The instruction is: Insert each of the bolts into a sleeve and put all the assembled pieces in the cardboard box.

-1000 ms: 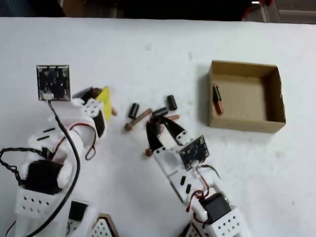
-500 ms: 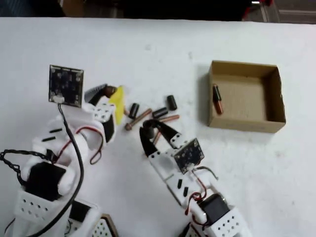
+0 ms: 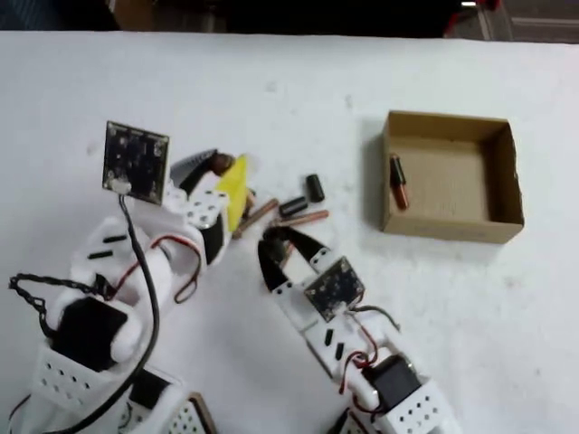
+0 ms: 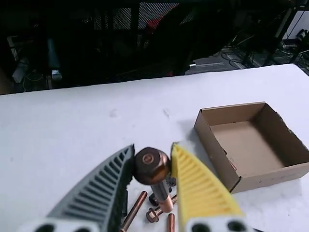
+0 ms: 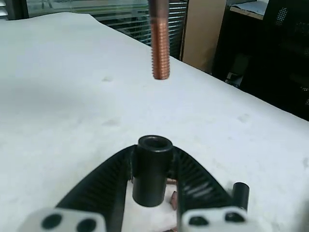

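My left gripper (image 4: 152, 148) has its grey and yellow jaws closed on a copper bolt (image 4: 151, 166). They pinch it just under the hex head, so the head sits between the fingertips and the shank hangs down past them. My right gripper (image 5: 152, 155) has its black jaws clamped around a black sleeve (image 5: 151, 174). The sleeve stands upright with its open bore facing up and its top a little proud of the jaws. On the right wrist camera I see the bolt's threaded end hanging above that bore, roughly in line with it. It is clearly apart from the bore and not yet inside.

From overhead, the two sets of jaws are near each other on the white table (image 3: 271, 81), with the spare parts lying between and just beyond them. A loose bolt (image 3: 261, 213) lies just beside my yellow jaw. A second loose bolt (image 3: 306, 217) lies just ahead of the right jaws. A loose sleeve (image 3: 292, 206) lies just beside that second bolt; I cannot tell whether they touch. A farther sleeve (image 3: 314, 187) sits a little beyond it.

The cardboard box (image 3: 443, 226) stands well apart from both sets of jaws, out past the right gripper. One assembled piece (image 3: 397, 181) lies inside it against the wall nearest the jaws.
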